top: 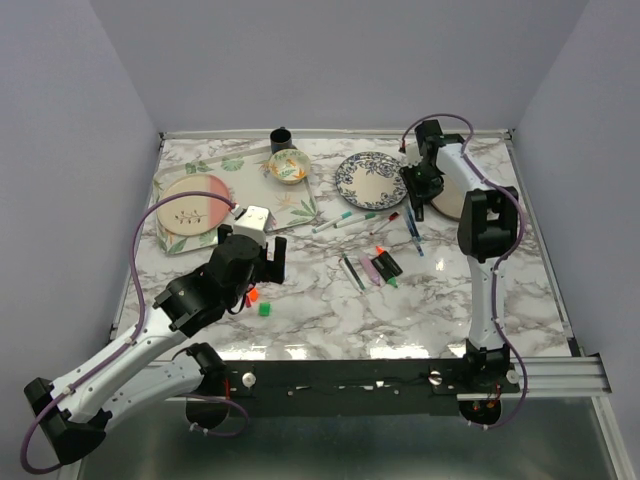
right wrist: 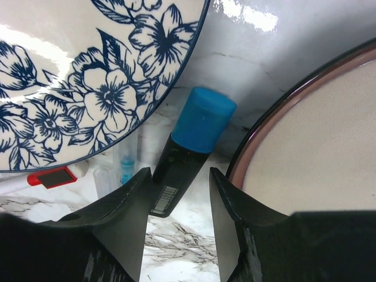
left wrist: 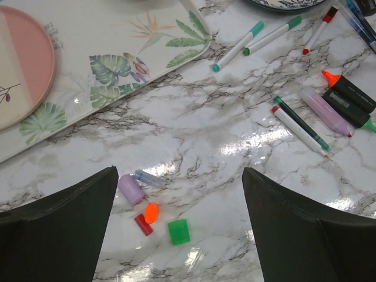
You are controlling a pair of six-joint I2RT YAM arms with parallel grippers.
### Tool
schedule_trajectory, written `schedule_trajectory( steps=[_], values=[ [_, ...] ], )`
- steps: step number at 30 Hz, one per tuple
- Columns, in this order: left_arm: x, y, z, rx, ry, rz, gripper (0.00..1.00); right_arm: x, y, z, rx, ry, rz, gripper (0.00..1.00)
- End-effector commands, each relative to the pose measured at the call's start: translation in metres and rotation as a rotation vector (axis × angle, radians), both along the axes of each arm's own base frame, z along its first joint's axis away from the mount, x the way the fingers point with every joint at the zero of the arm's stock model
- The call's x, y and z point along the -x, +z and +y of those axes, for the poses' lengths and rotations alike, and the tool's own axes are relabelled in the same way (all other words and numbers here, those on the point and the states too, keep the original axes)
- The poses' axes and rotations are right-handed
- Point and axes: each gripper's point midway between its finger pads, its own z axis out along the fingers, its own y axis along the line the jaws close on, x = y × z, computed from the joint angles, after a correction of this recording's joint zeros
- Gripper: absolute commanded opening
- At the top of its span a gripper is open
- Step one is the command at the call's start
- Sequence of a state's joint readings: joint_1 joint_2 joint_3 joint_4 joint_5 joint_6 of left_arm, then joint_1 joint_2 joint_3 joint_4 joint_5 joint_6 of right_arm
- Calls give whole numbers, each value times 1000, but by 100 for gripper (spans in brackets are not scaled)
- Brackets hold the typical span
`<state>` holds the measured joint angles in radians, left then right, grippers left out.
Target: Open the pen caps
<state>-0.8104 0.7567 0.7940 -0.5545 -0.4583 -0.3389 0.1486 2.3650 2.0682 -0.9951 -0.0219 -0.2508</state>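
Right hand (right wrist: 179,178) half open, fingers either side of a black highlighter (right wrist: 167,188) with a gap showing, not clamped. Its blue cap (right wrist: 202,120) is on. It sits between the flowered plate (right wrist: 88,88) and the brown-rimmed plate (right wrist: 305,153), toward the bench's (top: 400,300) far right corner. Left hand (left wrist: 179,176) wide, holding nothing, above loose caps (left wrist: 151,212) near the near left edge. Other pens (left wrist: 301,122) lie mid-bench.

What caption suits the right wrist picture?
Right gripper straddles black highlighter, blue cap on, between floral plate and beige plate.
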Motion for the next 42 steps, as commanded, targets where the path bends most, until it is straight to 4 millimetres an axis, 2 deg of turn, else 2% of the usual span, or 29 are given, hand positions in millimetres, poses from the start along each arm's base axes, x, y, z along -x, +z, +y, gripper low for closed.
schedule_trajectory(
  steps=[1, 10, 14, 19, 20, 24, 27, 28, 30, 31, 32, 34, 35, 37, 38, 39, 41, 42],
  values=[
    [-2, -3, -1, -4, -11, 0, 96, 11, -5, -13, 56, -6, 64, 51],
    [-2, -4, -2, -5, -12, 4, 96, 29, -12, -15, 60, 31, 158, 47],
    [-2, -4, -2, -3, -12, 3, 96, 34, -13, -10, 30, 44, 179, 39],
    [-2, -3, -2, -1, -12, 1, 95, 38, -15, -9, 30, 44, 192, 37],
    [-2, -4, -1, -2, -10, 2, 96, 39, -15, -10, 28, 45, 196, 32],
    [-2, -3, -1, 2, -12, -1, 95, 49, -15, -10, 24, 45, 215, 27],
    [-1, -2, -1, 4, -12, -3, 96, 62, -15, -9, 13, 51, 232, 27],
    [-1, 0, -1, 9, -12, -9, 96, 74, -21, -10, 14, 53, 260, 27],
    [-1, -1, 0, 8, -12, -8, 96, 80, -23, -12, 17, 54, 256, 28],
    [-1, -1, -1, 10, -13, -8, 96, 80, -15, -14, 26, 48, 232, 28],
    [-1, 0, -1, 11, -14, -9, 96, 94, -23, -19, 45, 48, 263, 29],
    [-1, 0, -1, 13, -14, -9, 96, 96, -17, -29, 89, 42, 216, 30],
    [-1, 0, -1, 13, -16, -9, 95, 111, -24, -33, 102, 41, 247, 31],
    [0, 0, -1, 14, -19, -10, 96, 122, -30, -39, 121, 43, 247, 31],
    [-1, 1, -1, 16, -17, -11, 96, 125, -26, -42, 124, 42, 231, 31],
    [-1, 0, -1, 15, -17, -10, 96, 140, -35, -42, 110, 47, 266, 32],
    [-1, 0, -1, 16, -17, -10, 96, 150, -32, -44, 92, 43, 263, 32],
    [0, 0, -2, 17, -20, -10, 96, 158, -37, -47, 94, 43, 273, 33]
  ],
)
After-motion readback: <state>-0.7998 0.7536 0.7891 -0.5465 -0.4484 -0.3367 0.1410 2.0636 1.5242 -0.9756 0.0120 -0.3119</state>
